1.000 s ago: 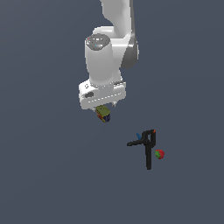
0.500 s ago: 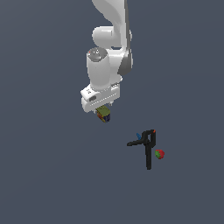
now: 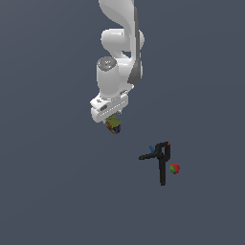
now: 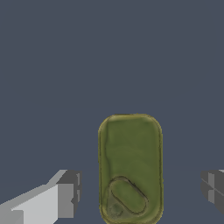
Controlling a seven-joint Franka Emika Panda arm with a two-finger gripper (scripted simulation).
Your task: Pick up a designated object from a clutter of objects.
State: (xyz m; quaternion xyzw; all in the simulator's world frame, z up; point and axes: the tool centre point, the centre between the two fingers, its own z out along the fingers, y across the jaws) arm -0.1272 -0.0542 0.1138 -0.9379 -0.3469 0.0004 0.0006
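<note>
okay, the arm has shifted toward the exterior view's right over the last second and tucked its upper links in, and the gripper [image 3: 113, 122] now sits directly over the can [image 3: 114, 125]. the can itself hasn't moved on the floor, so nothing has been lifted.

in the wrist view i'm looking straight down on the can's olive-green top [image 4: 130, 168], pull tab showing, with one fingertip [image 4: 66, 194] on one side and the other finger just peeking in at the opposite edge. there's clear floor between each finger and the can, so the jaws are spread wide and holding nothing. the can lies between them, a bit nearer the first finger than the other, i'd say.

my read: that's the alignment done, and what's left is the descent, the squeeze and the lift.

around it, the black clamp [image 3: 161, 162] lies well apart toward the exterior view's right, with the little red-and-green ball [image 3: 174, 168] just beside its handle. neither is near the fingers' path, so i see nothing in the way. main risk i'd guess is nudging the can if the fingers come down off-centre.
</note>
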